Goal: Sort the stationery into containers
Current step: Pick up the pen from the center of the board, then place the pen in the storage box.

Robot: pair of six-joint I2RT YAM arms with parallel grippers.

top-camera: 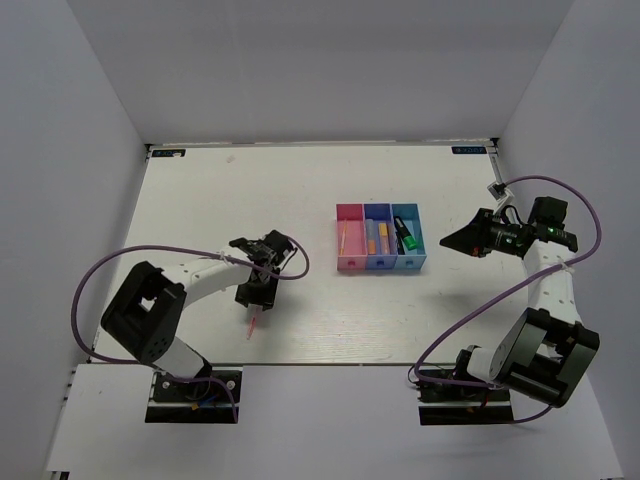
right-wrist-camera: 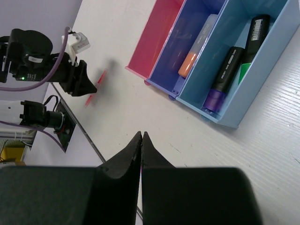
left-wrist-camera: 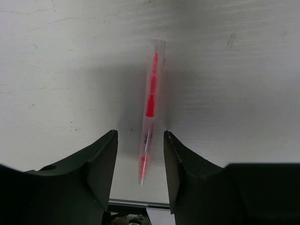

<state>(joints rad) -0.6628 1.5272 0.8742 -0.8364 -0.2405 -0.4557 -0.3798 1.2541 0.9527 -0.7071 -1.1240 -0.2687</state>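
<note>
A thin pink-red pen (left-wrist-camera: 150, 105) points away from my left gripper (left-wrist-camera: 140, 140), its near end between the open fingers with a gap on each side. From above, this pen (top-camera: 251, 323) shows just below the left gripper (top-camera: 254, 298), close to the table's near edge. The containers stand mid-table: pink (top-camera: 350, 262), dark blue (top-camera: 378, 262), light blue (top-camera: 410, 262). The pink bin holds a yellow pen (top-camera: 344, 236). An orange-pink highlighter (right-wrist-camera: 196, 49) lies in the dark blue bin (right-wrist-camera: 187, 21). Purple (right-wrist-camera: 221, 82) and green (right-wrist-camera: 251, 47) highlighters lie in the light blue bin (right-wrist-camera: 243, 110). My right gripper (right-wrist-camera: 141, 135) is shut and empty, right of the bins.
The table's near edge (top-camera: 330, 362) runs just below the pink-red pen. White walls close in the table at the back and both sides. The right arm's purple cable (top-camera: 590, 225) loops beside the right wall.
</note>
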